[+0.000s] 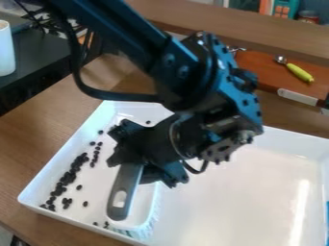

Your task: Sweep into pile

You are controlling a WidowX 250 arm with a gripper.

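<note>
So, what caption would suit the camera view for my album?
Robot gripper holding a brush over a white tray, with dark beans scattered beside it.

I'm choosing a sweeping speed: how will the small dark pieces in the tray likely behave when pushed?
Being small and roundish, the dark pieces may roll or scatter. The glossy tray probably gives little grip, though its raised walls should stop strays.

Your arm [122, 36] is blue | cable [78, 77] thick, black | round holes dot your wrist bracket [243, 103] | gripper [132, 168] black, angular
</note>
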